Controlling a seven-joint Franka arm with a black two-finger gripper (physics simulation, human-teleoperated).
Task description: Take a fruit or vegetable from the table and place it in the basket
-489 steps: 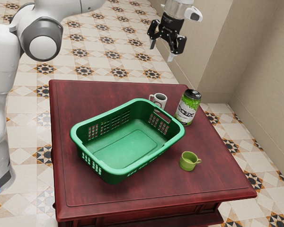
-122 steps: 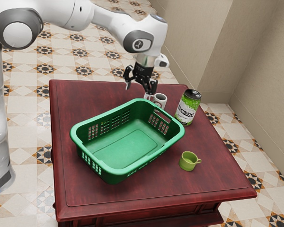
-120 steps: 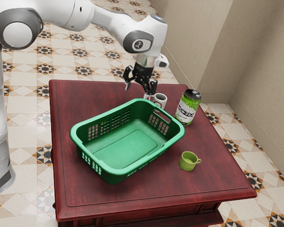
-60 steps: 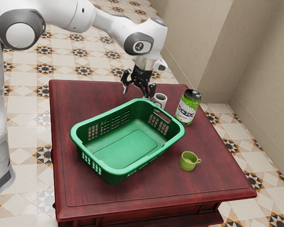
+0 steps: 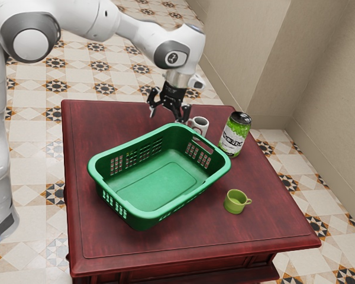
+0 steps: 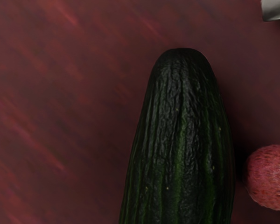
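Upper middle of exterior view: jaws spread wide, holding nothing, near green basket [image 5: 125, 144]. Lower middle of wrist view: dark cucumber [image 6: 181, 144] on desk [image 6: 51, 112], beside rough red thing [image 6: 269, 177].

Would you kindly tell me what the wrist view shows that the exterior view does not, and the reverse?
Wrist view: a dark green, ridged cucumber and, beside it, a rough pinkish thing.

Exterior view: the open gripper, the green basket, a white mug, a green jar and a small olive-green cup.

Both: the dark red table. I cannot tell whether the pale piece in the wrist view's corner is the mug.
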